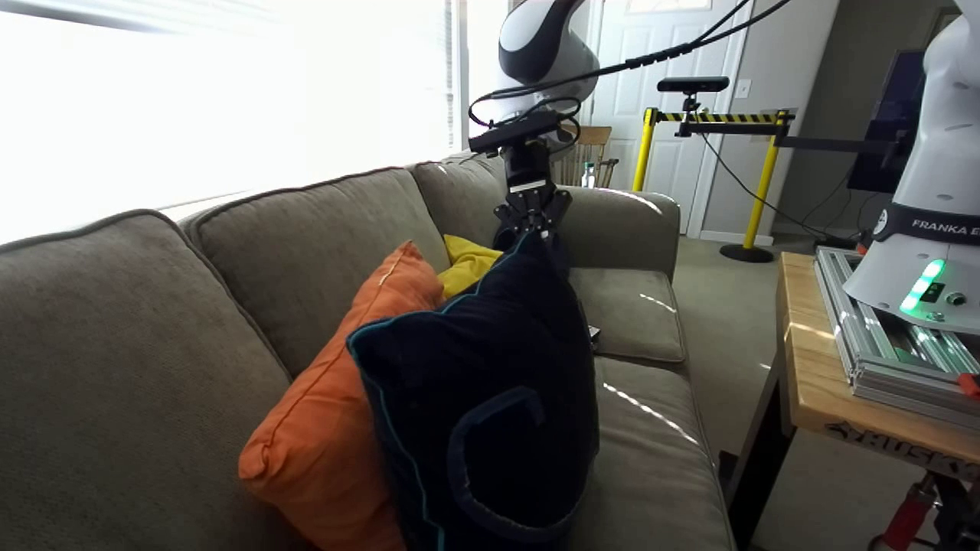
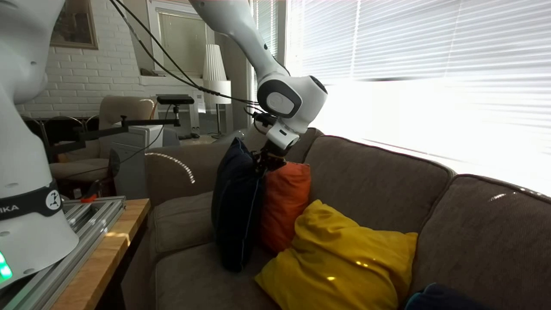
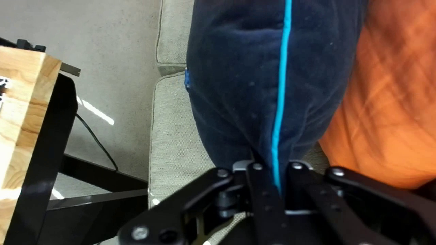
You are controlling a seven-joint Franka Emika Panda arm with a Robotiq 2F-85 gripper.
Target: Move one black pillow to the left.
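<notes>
Gripper [image 3: 273, 170] jaws narrow, pinching an upper corner of the black pillow [image 3: 242, 92] along its piping; probably chosen because the corner is thin enough to fit, where the stuffed middle would be too fat. Pillow extends down and out from the jaws, upright on edge over the seat of the sofa [image 1: 306, 237]; can't tell if its bottom rests there or hangs just clear. Stance likely owes to the hold up top, since a cushion that soft would probably slump alone. Just beside the jaws, sofa-back side, orange pillow [image 3: 391, 112] leans back; may touch the black one, contact unclear. Lower than the jaws and apart, yellow pillow [image 2: 344, 249] lies slumped. Opposite side, well apart from the jaws, wooden table [image 3: 20, 119] carries the robot base [image 1: 926, 184]. Black pillow: big, squarish, plump, dark navy to black, bright blue piping, creases gathering into the jaws, curved bluish strip on one face.
</notes>
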